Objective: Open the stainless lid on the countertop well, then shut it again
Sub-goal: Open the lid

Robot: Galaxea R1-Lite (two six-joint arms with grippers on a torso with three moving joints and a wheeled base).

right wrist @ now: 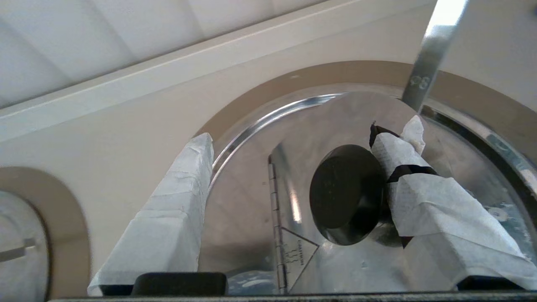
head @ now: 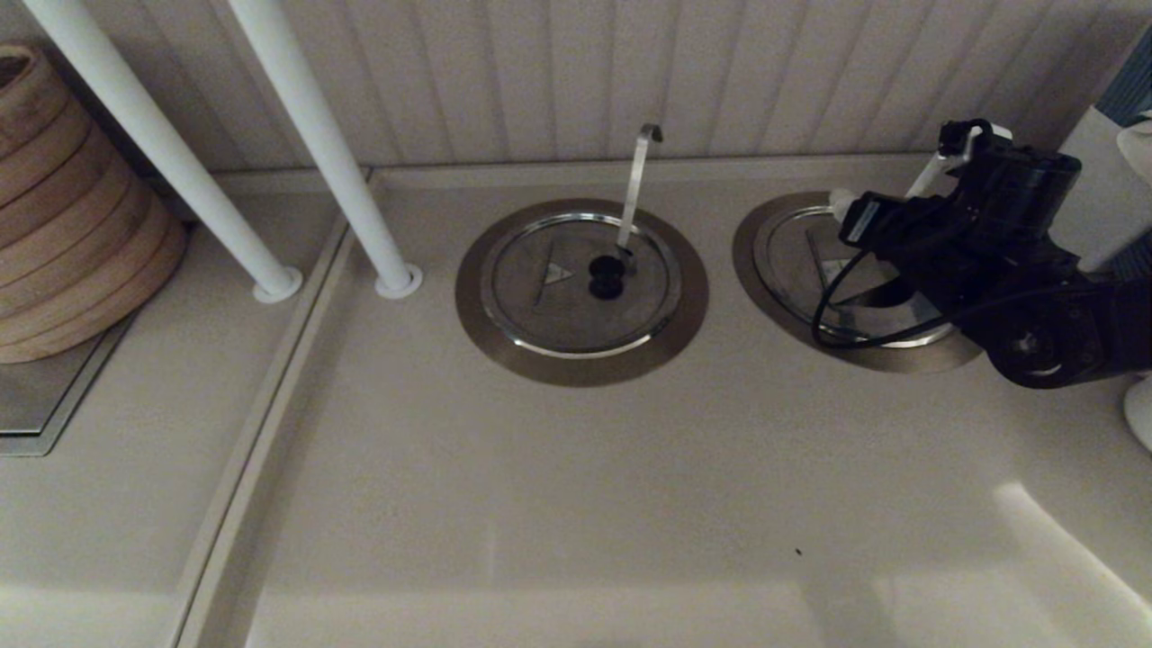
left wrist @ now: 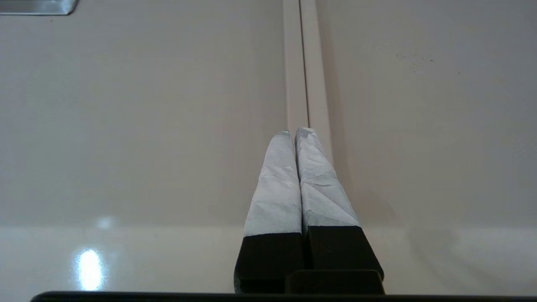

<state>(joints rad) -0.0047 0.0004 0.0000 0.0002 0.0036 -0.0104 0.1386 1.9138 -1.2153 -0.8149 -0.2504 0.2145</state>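
The stainless lid [head: 792, 256] covers the right countertop well, rimmed by a brushed-steel ring [head: 749, 247]. My right gripper [head: 855, 225] hovers over it, open. In the right wrist view the gripper [right wrist: 306, 134] straddles the lid [right wrist: 243, 180]. One taped finger [right wrist: 402, 155] presses the side of the black knob [right wrist: 346, 195]; the other [right wrist: 184, 176] stands off near the rim. The hinged half with the triangle mark [right wrist: 298, 251] looks tilted up along the fold line [right wrist: 273, 188]. The straight utensil handle [right wrist: 432, 46] slants past the fingertip. My left gripper [left wrist: 293, 131] is shut, empty, over bare counter.
The twin lid [head: 558, 288] with its hook-tipped handle [head: 637, 180] sits in the middle well. Two white poles [head: 162, 144] [head: 319, 135] stand at the back left. Stacked bamboo steamers [head: 63, 207] sit far left. A white object [head: 1102, 189] stands at the right edge.
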